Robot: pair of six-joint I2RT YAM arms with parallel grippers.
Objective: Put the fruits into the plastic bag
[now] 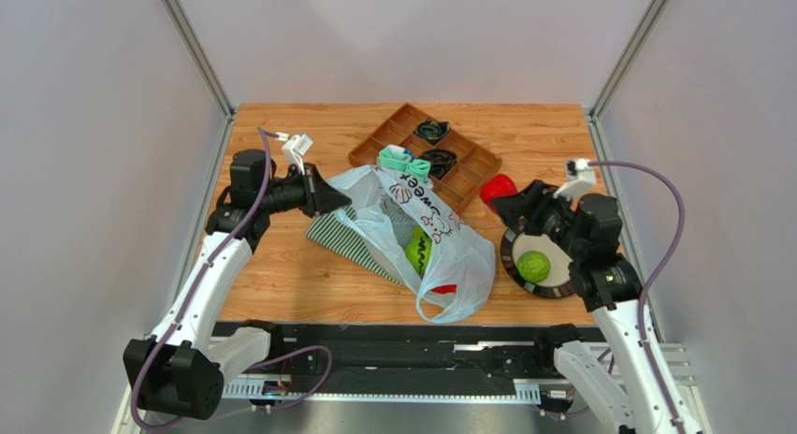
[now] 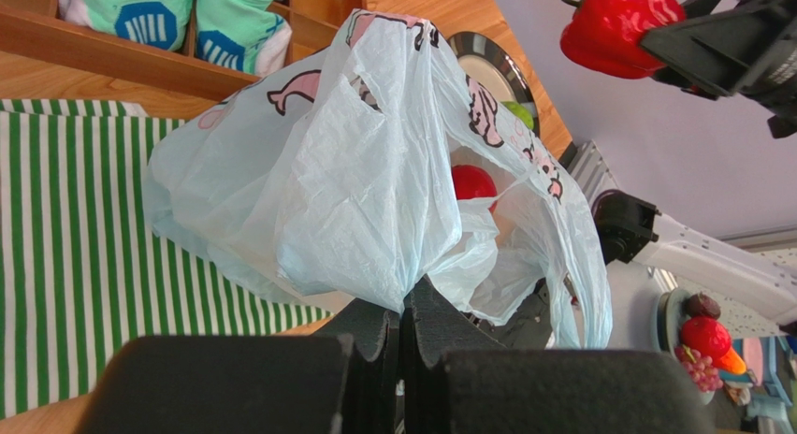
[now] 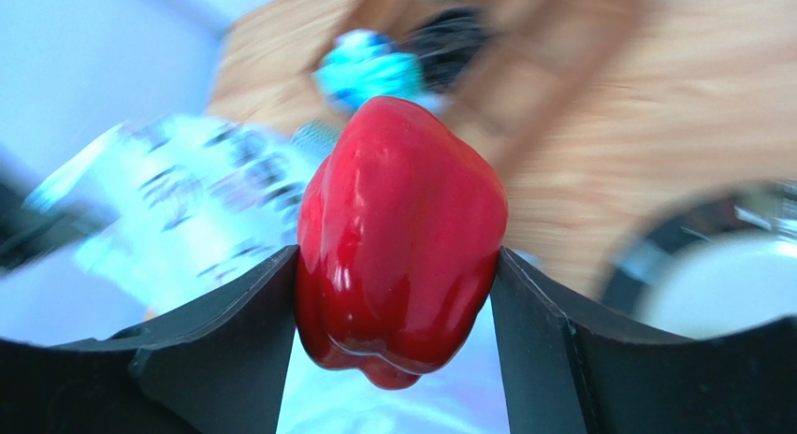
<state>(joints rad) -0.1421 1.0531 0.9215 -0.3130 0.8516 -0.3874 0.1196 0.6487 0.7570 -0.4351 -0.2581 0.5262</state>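
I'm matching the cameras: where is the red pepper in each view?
Top external: red pepper right of centre.
Left wrist: red pepper at top right.
Right wrist: red pepper fills the centre.
Shared landmark: the plastic bag, left of it in all three.

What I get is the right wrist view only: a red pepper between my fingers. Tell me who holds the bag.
Observer: The left gripper is shut on a bunched edge of the bag.
Operator: Report what is inside.
Observer: A green striped fruit and a red fruit show through the plastic.
Operator: List what is outside.
Observer: Besides your pepper, one green bumpy fruit sits on the plate.
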